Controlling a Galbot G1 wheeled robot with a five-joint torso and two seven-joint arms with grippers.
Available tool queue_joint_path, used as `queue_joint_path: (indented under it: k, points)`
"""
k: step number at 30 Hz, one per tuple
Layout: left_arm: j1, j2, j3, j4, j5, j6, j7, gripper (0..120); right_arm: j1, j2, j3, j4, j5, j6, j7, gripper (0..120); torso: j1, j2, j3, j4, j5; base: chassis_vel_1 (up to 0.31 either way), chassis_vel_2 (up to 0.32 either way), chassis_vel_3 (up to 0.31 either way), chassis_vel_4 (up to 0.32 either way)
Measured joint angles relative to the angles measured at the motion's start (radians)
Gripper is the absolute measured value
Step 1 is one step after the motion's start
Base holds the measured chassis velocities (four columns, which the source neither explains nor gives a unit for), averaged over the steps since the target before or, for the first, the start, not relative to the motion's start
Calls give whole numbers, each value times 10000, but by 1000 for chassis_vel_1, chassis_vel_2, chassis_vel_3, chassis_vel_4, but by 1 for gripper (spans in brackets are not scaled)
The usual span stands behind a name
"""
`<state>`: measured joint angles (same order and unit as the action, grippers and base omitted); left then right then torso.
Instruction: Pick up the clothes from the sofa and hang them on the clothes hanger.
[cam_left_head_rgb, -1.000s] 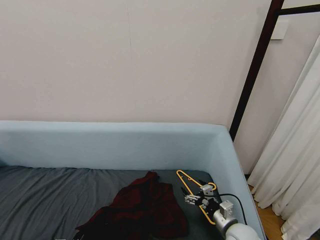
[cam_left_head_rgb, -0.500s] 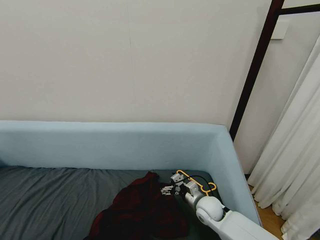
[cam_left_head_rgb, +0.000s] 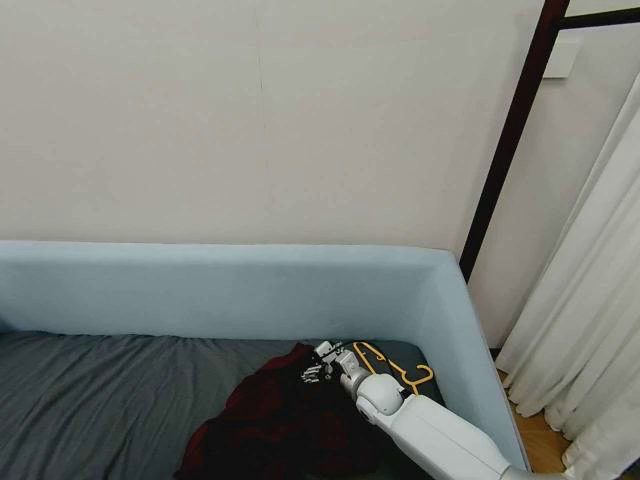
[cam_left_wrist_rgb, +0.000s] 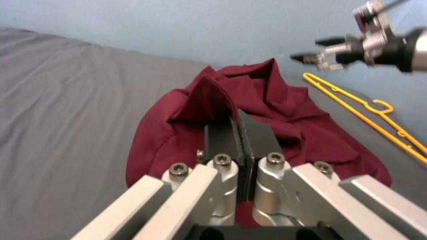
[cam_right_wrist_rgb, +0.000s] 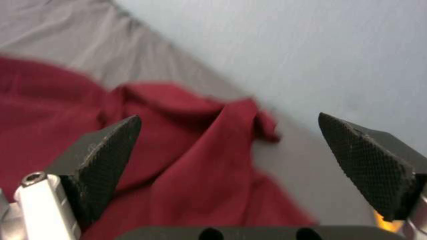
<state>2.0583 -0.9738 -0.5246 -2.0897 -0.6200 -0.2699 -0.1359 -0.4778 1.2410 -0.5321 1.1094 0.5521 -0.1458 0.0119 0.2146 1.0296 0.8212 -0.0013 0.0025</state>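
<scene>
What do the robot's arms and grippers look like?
The right arm is a smooth white shell with a rounded joint. The right gripper is silver with black, wedge-shaped, textured fingers. The left gripper has flat black pads on silver, bolted links.

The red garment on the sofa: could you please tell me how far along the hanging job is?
Nothing is hung yet. The left pincer pinches a fold of the red garment; the open right pincer hovers above it. The hanger lies on the sofa, unused.

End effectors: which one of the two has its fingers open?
The right end effector, spread wide above the red garment; the left end effector is shut on a fold.
</scene>
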Motion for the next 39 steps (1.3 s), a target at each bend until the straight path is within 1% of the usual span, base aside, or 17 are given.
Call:
queue_joint_path:
  k: [3, 4, 9, 16, 25, 28, 34, 36, 38, 39]
  points:
    - [-167, 123, 7, 173, -54, -6, -6, 0, -567, -495, -135, 635, -70, 76, -318, 100, 0, 0, -1, -7, -1, 0, 0, 0, 0]
    - [-167, 123, 7, 173, -54, -6, -6, 0, -567, -495, -135, 635, -70, 76, -318, 100, 0, 0, -1, -7, -1, 0, 0, 0, 0]
    - [-443, 296, 80, 302, -173, 58, -16, 0, -1227, -981, -259, 1608, -249, 135, -685, 100, 0, 1, -1, -2, 1, 0, 0, 0, 0]
    - [-537, 361, 22, 302, -260, 108, -32, 0, -1650, -1338, -475, 2254, -1, -58, -903, 100, 0, 1, -1, -2, 1, 0, 0, 0, 0]
    - [-546, 421, 40, 294, -188, 114, -30, 0, -1944, -988, -270, 1726, 698, -389, -1147, 100, 0, 0, -1, -1, 0, 0, 0, 0, 0]
    - [-615, 433, 36, 283, -188, 114, -34, 0, -2002, -812, -209, 1563, 1351, -633, -1200, 100, 0, 1, -1, -2, 1, 0, 0, 0, 0]
    - [-668, 423, 85, 286, -186, 127, -36, 0, -2016, -502, -174, 1373, 1739, -773, -1415, 100, 0, 1, 0, -1, 1, 0, 0, 0, 0]
    - [-710, 438, 124, 325, -181, 128, -37, 0, -2016, -332, -180, 1238, 1812, -775, -1480, 94, 0, 1, -1, 0, 0, 0, 0, 0, 0]
    - [-726, 452, 134, 343, -174, 127, -39, 0, -2016, -291, -184, 1210, 1823, -776, -1485, 92, -1, 0, -1, 0, 0, 0, 0, 0, 0]
    - [-755, 474, 148, 365, -165, 128, -40, 0, -2022, -220, -190, 1170, 1830, -774, -1495, 88, -1, 1, -1, -1, 1, 0, 0, 0, 0]
